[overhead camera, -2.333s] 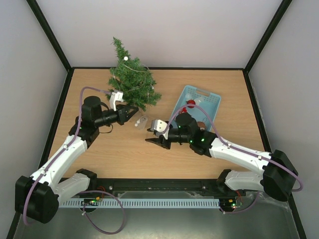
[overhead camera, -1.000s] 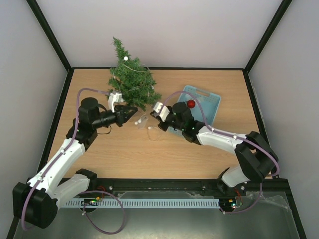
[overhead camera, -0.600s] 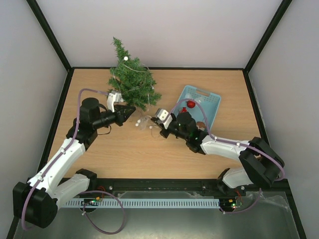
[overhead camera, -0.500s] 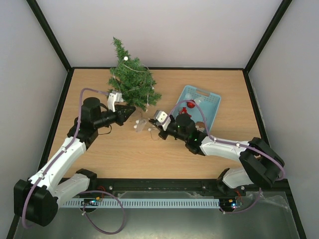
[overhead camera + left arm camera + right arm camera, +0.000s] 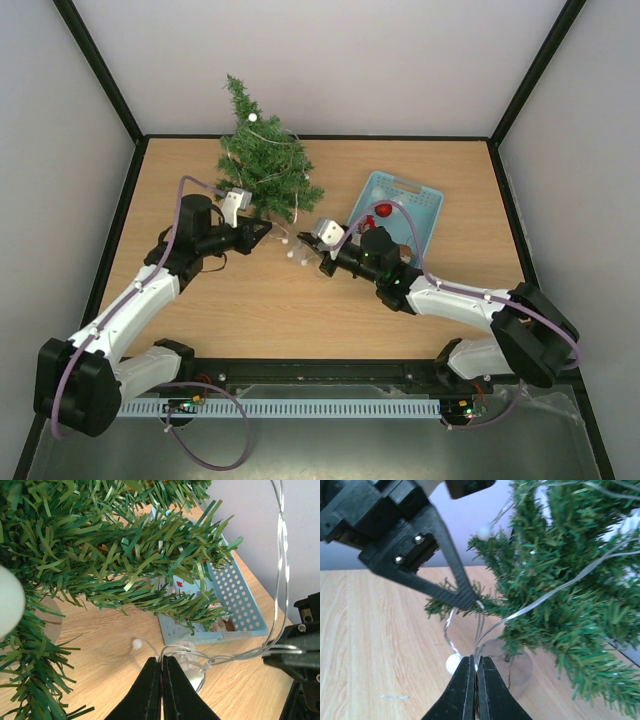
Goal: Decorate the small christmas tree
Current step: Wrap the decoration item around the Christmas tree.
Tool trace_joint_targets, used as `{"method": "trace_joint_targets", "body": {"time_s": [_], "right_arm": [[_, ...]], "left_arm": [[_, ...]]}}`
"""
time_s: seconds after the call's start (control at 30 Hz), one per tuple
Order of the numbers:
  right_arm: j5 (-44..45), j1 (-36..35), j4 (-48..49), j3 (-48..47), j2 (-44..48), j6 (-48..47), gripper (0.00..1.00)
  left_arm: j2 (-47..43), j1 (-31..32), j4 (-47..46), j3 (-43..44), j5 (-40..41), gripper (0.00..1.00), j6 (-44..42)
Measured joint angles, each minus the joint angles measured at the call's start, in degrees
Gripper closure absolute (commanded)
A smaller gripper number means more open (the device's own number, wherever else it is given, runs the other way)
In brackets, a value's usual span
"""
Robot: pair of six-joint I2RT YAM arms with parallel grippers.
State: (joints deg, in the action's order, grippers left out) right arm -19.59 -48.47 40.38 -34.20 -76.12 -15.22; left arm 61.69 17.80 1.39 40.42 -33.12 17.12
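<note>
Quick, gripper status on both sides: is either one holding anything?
Left gripper: closed, pinching the light string.
Right gripper: closed, pinching the same light string.

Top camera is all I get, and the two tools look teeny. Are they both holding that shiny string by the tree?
Observer: The right one is. On the right wrist camera, the right tool is pinched shut on the thin wire.
Operator: And the left one?
Observer: The left wrist camera shows the left tool shut on the same wire, next to a little white bulb.
Operator: Is anything hiding in the basket?
Observer: From the left wrist, something small and brown sits in a corner of the blue basket. I can't tell what it is.
</note>
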Motion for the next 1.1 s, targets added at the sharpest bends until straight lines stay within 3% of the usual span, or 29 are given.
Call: {"method": "trace_joint_targets", "body": {"time_s": [0.23,0.47,0.8,1.1], "right_arm": [[-3.39,-0.44,-4.96,-0.04,0.04,-3.32,0.98],[0.33,-0.63,-7.72,-0.20,1.36,-3.78,0.98],[10.05,-0.63,-6.69,-1.31,1.77,1.84,0.98],[10.62,-0.63,-8.15,-4.61,2.89,4.98,0.98]], "left_arm": [[0.11,-0.09,0.35,0.00,0.07,0.98,-0.24],[-0.59,-0.11,0.35,0.00,-2.29,0.98,-1.60],[-0.96,-0.09,-0.66,0.90,-17.84,0.97,-2.38],[-2.38,2.38,3.87,-0.63,-12.22,0.98,-11.69]]}}
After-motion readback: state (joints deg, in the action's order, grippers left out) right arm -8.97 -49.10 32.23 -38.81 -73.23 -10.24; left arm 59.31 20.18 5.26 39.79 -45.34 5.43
